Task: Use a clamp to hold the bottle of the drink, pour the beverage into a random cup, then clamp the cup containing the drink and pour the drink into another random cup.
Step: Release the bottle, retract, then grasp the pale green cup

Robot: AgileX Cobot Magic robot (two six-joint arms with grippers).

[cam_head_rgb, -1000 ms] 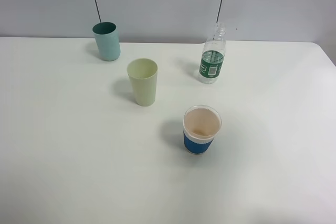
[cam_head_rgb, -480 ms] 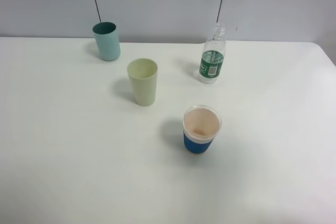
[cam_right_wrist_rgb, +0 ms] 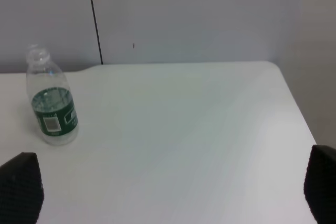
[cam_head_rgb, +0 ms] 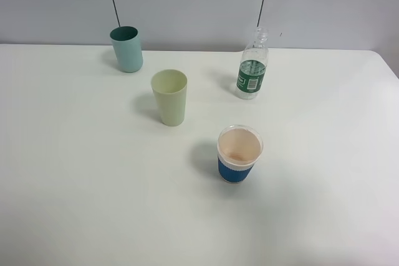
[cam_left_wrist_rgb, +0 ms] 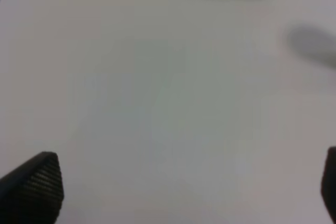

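Nothing is held yet, so I think the job is at its very first step: picking up the bottle (cam_head_rgb: 252,66).

The pale yellow-green cup (cam_head_rgb: 169,96) stands upright on the white table (cam_head_rgb: 75,172). The bottle stands to the right of that cup and a little further back, well apart from it, with some water inside. The blue-banded cup (cam_head_rgb: 239,154) is to the right of the yellow-green cup and nearer to me. The teal cup (cam_head_rgb: 126,48) is behind it, to the left.

The left gripper (cam_left_wrist_rgb: 178,192) has its two fingers spread wide over bare table, with nothing between them. The right gripper (cam_right_wrist_rgb: 168,187) is spread wide too and empty; it faces the bottle from far off.

Next, I think the right gripper should reach out to the bottle, put one finger on each side of its body, and squeeze. Then it can lift the bottle over to the yellow-green cup and tip it.
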